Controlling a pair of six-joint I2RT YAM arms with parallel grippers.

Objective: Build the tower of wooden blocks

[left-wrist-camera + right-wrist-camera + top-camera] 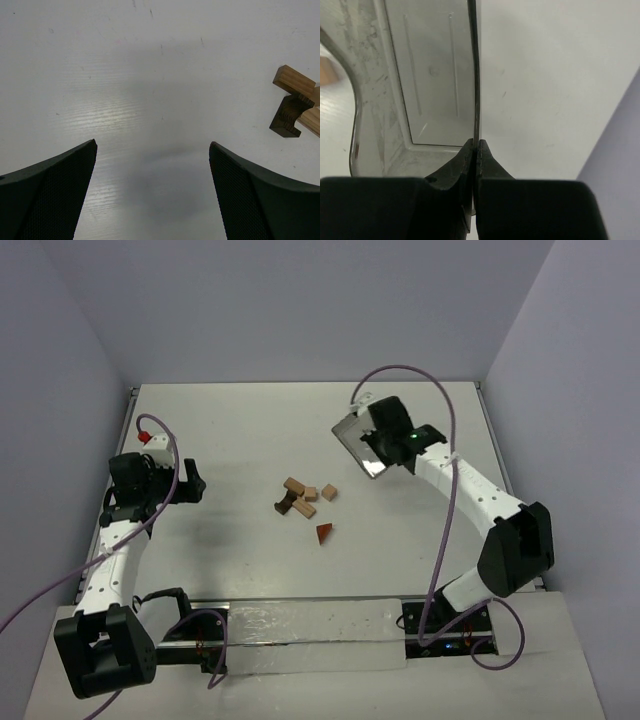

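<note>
- White table (250,430): carries the wood blocks (303,498) loose at its middle, unstacked.
- Clear tray (355,435): the right gripper (475,143) pinches its thin rim; a slip could drop it.
- Left gripper (153,144): jaws wide, empty, left of the blocks.
- Reddish wedge (324,532): lies apart and may skid if nudged.

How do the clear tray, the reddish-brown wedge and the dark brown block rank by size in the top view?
1. clear tray: clearly the largest, though it may be nearer the camera.
2. reddish-brown wedge and dark brown block: about alike here, so I do not rank them.
</note>
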